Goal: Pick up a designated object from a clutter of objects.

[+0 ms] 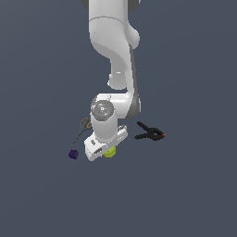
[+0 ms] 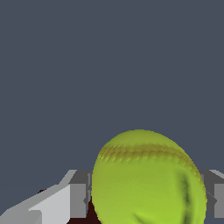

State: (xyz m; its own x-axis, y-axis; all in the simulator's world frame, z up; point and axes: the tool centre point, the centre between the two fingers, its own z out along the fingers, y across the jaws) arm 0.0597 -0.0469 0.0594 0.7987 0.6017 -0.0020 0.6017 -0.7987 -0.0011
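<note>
The designated object, a yellow-green softball with a darker curved seam, fills the space between my gripper's [image 2: 146, 199] two grey fingers [image 2: 78, 199]. Both fingers sit against its sides, so the gripper is shut on it. In the exterior view the ball [image 1: 110, 152] peeks out from under the white hand, where the gripper [image 1: 109, 151] itself is mostly hidden. From the clutter of objects I see the orange-handled scissors [image 1: 82, 128], the purple lump [image 1: 73, 154] and the black clamp with red tips [image 1: 150, 134]. A sliver of the dark red brick [image 2: 91, 215] shows beneath the ball.
The scissors and purple lump lie close to the hand on the exterior view's left, and the clamp lies close on the exterior view's right. The floor is plain dark grey. The white arm [image 1: 115, 55] rises behind the hand.
</note>
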